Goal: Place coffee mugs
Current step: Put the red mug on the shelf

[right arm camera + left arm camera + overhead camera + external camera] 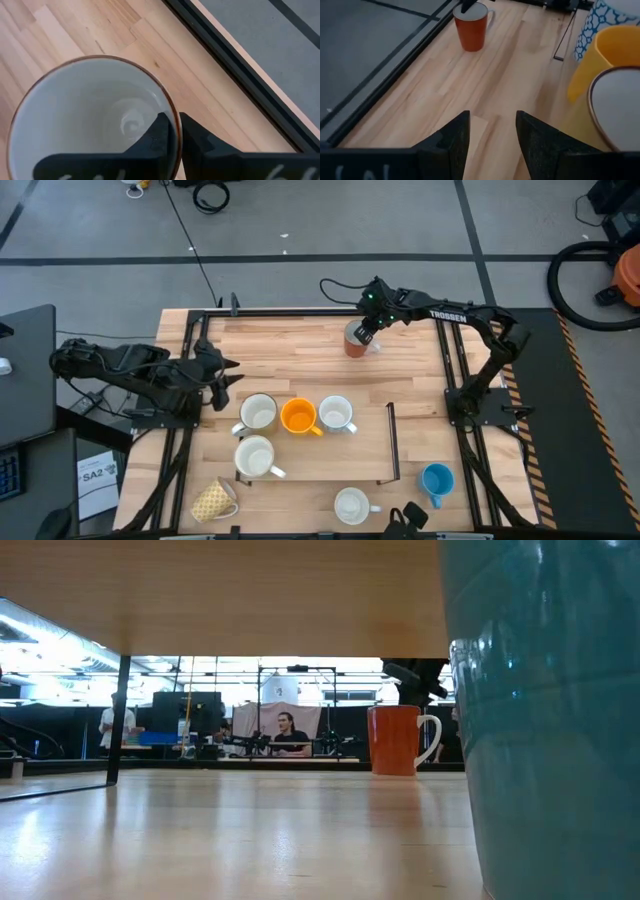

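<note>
A reddish-brown mug (pixel 356 340) with a white inside stands upright near the table's far edge; the low view shows the mug (pixel 397 740) on its base. My right gripper (pixel 368 328) reaches it from the right and is shut on its rim. My left gripper (pixel 225 380) hovers open at the table's left side and touches nothing; in its wrist view the left gripper (pixel 492 130) shows its gap. Three white mugs (pixel 258 412) (pixel 335 414) (pixel 255 456) and an orange mug (pixel 298 417) stand mid-table. A yellow patterned mug (pixel 213 500), another white mug (pixel 352 505) and a blue mug (pixel 437 480) are near the front edge. My right gripper (pixel 175 135) pinches the mug's wall at the rim (pixel 172 112), one finger (pixel 159 134) inside the cup and one finger (pixel 196 137) outside. It comes from above, pointing down. The mug stays upright with its base (pixel 396 770) on the table.
A wooden shelf on thin black wire legs stands on the table under the middle mugs. Black rails (pixel 300 312) run along the table's far edge and sides. The blue mug (pixel 545 720) fills the low view's right side. People sit in the room behind.
</note>
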`<move>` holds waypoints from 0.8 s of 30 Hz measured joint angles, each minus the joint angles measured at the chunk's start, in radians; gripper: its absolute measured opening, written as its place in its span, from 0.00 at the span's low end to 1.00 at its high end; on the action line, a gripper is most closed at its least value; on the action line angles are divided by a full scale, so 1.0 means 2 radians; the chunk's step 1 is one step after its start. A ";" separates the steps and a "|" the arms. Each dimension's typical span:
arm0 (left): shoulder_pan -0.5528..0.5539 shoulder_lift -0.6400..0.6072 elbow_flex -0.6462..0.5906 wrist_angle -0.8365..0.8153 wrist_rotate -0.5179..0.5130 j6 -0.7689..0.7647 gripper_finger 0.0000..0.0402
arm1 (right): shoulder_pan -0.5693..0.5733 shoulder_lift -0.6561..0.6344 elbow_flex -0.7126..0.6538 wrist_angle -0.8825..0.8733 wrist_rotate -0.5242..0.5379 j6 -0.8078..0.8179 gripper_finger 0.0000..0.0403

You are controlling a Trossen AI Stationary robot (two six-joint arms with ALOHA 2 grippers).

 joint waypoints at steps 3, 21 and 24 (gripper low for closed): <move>0.000 0.000 0.000 0.001 0.000 0.020 0.41 | 0.000 0.000 0.000 0.000 0.000 0.004 0.07; 0.000 0.000 0.000 0.017 0.000 0.043 0.41 | -0.001 -0.019 0.105 -0.131 0.044 -0.017 0.07; 0.000 0.000 0.000 0.017 0.000 0.043 0.41 | 0.000 -0.019 0.146 -0.160 0.045 -0.018 0.07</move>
